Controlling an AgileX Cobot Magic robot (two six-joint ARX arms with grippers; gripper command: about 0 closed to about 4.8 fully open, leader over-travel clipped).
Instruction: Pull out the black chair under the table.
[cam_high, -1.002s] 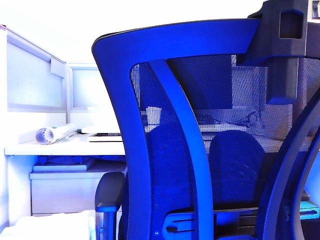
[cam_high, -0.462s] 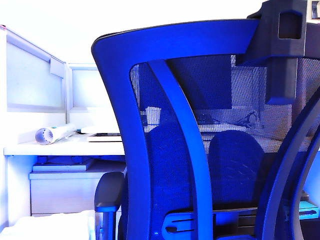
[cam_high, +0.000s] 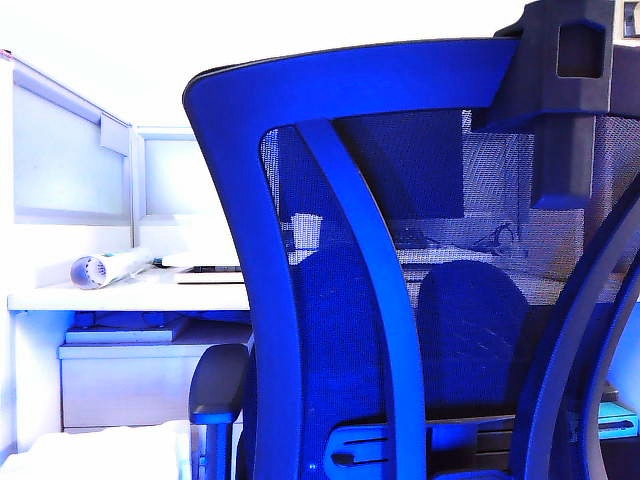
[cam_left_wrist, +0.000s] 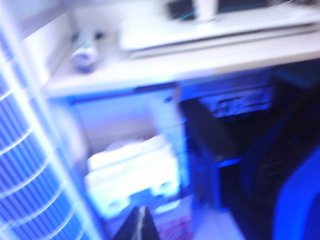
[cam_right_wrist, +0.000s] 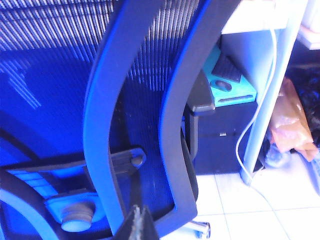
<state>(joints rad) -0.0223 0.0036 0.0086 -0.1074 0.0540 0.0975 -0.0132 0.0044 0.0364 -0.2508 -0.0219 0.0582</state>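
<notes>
Facing black chair (cam_right_wrist: 135, 100) — left fingers (cam_left_wrist: 139, 226), right fingers (cam_right_wrist: 139, 224) closed; empty

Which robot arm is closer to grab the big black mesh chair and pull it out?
Probably the right. The right gripper, shut, sits right by the black mesh chair's curved frame. The left gripper, also shut, faces the white table instead.
</notes>
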